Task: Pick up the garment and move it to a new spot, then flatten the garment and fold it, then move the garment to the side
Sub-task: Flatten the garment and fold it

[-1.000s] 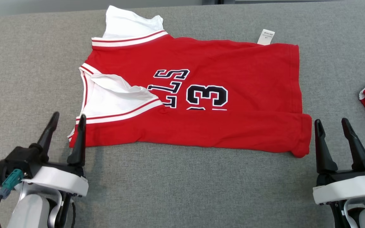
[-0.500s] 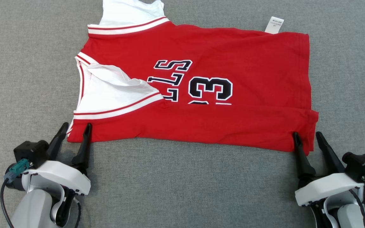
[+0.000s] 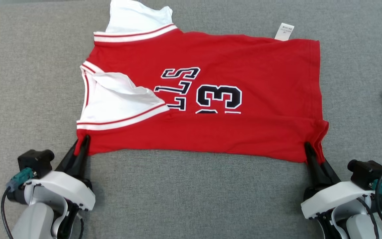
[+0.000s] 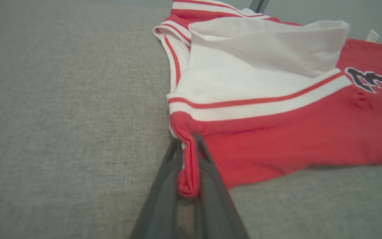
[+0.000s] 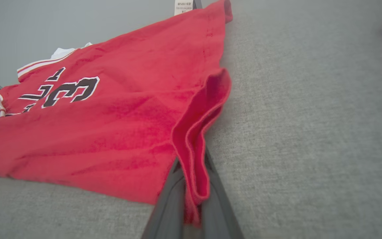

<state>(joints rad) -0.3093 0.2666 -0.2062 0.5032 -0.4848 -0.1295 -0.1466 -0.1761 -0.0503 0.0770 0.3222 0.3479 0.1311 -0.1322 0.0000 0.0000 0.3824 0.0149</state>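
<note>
Red jersey (image 3: 244,63) on grey table (image 3: 191,199)

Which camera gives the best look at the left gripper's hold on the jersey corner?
Left wrist view: the left gripper is shut with the jersey corner bunched between its fingers, close and unblocked. The head view shows that pinch from above, smaller. The right wrist view shows the right gripper shut on the opposite corner.
</note>
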